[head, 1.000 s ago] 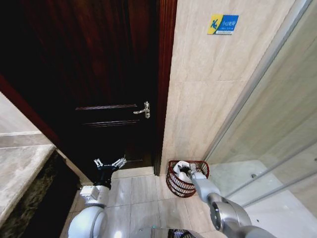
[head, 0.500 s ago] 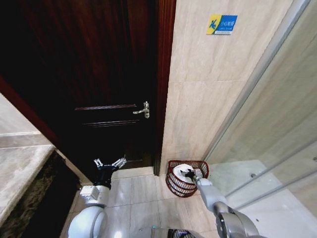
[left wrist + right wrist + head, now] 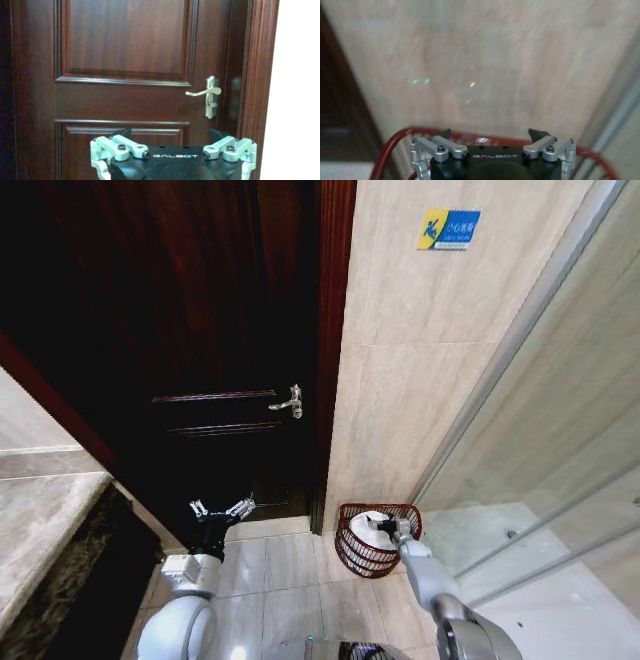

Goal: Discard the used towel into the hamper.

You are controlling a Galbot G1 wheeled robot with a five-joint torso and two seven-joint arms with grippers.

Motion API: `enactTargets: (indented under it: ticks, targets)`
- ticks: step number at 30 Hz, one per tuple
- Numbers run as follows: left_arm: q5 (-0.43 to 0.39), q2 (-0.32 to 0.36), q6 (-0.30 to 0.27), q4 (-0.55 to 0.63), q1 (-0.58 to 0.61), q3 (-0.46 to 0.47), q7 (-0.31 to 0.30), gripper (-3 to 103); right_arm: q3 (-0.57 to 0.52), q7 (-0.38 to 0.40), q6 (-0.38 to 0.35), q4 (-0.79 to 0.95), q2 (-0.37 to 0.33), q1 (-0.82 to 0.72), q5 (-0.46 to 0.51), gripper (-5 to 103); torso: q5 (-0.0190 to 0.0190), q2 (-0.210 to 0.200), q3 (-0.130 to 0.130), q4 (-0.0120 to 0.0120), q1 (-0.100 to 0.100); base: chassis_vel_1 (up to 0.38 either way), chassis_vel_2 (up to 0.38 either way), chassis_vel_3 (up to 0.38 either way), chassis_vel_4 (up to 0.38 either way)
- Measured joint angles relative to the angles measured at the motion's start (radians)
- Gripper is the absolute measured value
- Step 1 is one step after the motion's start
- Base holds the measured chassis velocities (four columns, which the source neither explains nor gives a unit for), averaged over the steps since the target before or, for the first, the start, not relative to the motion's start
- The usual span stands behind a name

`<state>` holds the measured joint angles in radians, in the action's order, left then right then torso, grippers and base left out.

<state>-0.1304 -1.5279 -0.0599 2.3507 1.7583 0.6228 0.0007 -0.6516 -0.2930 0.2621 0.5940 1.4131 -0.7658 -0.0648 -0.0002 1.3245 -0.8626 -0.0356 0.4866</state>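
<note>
The right pincer (image 3: pixel 399 527) is hanging just over the near rim of the hamper (image 3: pixel 357 555), at the end of the right arm (image 3: pixel 430 585) that is reaching forward and down from the lower edge of the head view. Its fingers (image 3: pixel 539 134) are standing spread apart in the right wrist view, gripping nothing, with the red wire rim (image 3: pixel 400 137) curving just beyond them. The left pincer (image 3: pixel 222 511) is sitting well apart from the hamper, raised high over the floor tiles (image 3: pixel 285 575) in front of the door, and its fingers (image 3: pixel 123 144) are also spread wide and holding nothing.

The hamper is standing on the floor against the foot of the beige tiled wall (image 3: pixel 420 370), between the dark door frame (image 3: pixel 333 360) and the sloping glass shower panel (image 3: pixel 545 440). A white towel (image 3: pixel 372 530) is lying bunched inside it, showing above the rim right beside the right pincer; whether the two are touching I cannot tell.

Farther back, the dark wooden door (image 3: pixel 200 340) is standing shut, its metal lever handle (image 3: pixel 208 93) pointing away from the frame. High on the wall, a small blue and yellow sign (image 3: pixel 449 228) is sticking to the tile.
</note>
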Motion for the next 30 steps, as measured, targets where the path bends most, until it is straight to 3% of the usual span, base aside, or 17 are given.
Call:
enactTargets:
  ticks: [6,7,13,21,30]
  targets:
    - [0.000,0.000,0.000,0.000,0.000,0.000,0.000,100,0.044,0.074,-0.086,0.414,-0.045,-0.226,0.209,100,0.0004,0.000,0.000,0.0006,0.000,0.000,0.000,0.000,0.000]
    - [0.000,0.000,0.000,0.000,0.000,0.000,0.000,100,0.044,0.074,-0.086,0.414,-0.045,-0.226,0.209,100,0.0004,0.000,0.000,0.0006,0.000,0.000,0.000,0.000,0.000]
    - [0.000,0.000,0.000,0.000,0.000,0.000,0.000,100,0.001,0.118,-0.167,0.851,-0.060,-0.456,0.303,100,0.0003,0.000,0.000,0.0003,0.000,0.000,0.000,0.000,0.000]
    - [0.000,0.000,0.000,0.000,0.000,0.000,0.000,100,-0.045,0.221,-0.241,1.220,-0.012,-0.654,0.340,100,0.0001,0.000,0.000,0.0002,0.000,0.000,0.000,0.000,0.000]
    - [0.000,0.000,0.000,0.000,0.000,0.000,0.000,100,-0.100,0.254,-0.268,1.536,0.061,-0.850,0.357,100,0.0000,0.000,0.000,0.0002,0.000,0.000,0.000,0.000,0.000]
